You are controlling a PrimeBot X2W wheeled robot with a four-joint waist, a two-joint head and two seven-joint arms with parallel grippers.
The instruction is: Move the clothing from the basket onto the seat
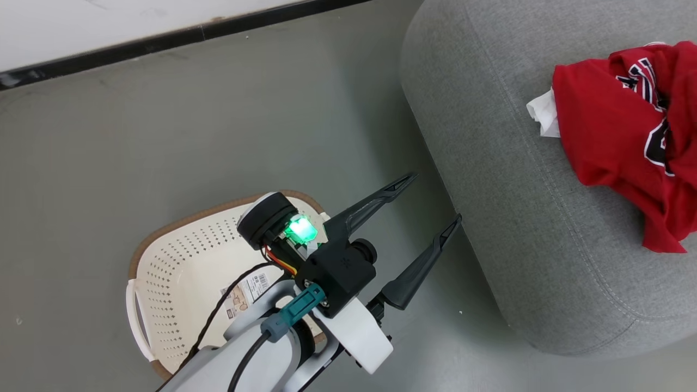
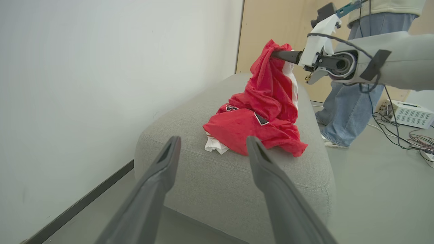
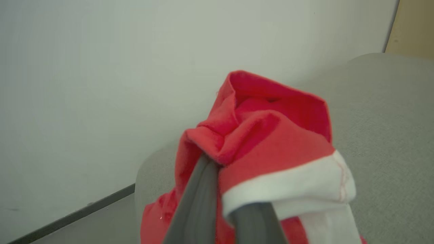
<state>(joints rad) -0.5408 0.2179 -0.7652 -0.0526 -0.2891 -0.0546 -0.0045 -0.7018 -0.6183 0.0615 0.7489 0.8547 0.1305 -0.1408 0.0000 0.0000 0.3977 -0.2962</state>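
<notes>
The cream basket (image 1: 179, 261) stands on the floor at lower left, holding just a paper label (image 1: 248, 294). My left gripper (image 1: 435, 196) hangs open above its right rim, beside the grey seat (image 1: 517, 218); in the left wrist view the same gripper (image 2: 213, 140) points at the seat (image 2: 217, 179). Red clothing (image 1: 610, 125) lies bunched on the cushion. My right gripper (image 2: 275, 53) is shut on a red garment (image 2: 271, 88) that hangs down onto the pile (image 2: 251, 128). Up close, the right gripper (image 3: 220, 183) pinches red cloth with white trim (image 3: 271, 135).
A person in jeans (image 2: 349, 101) stands behind the seat. A white box (image 2: 410, 113) with loose cables lies on the floor to the right of the person. A white wall with a black baseboard (image 1: 163, 38) runs behind the basket and the seat.
</notes>
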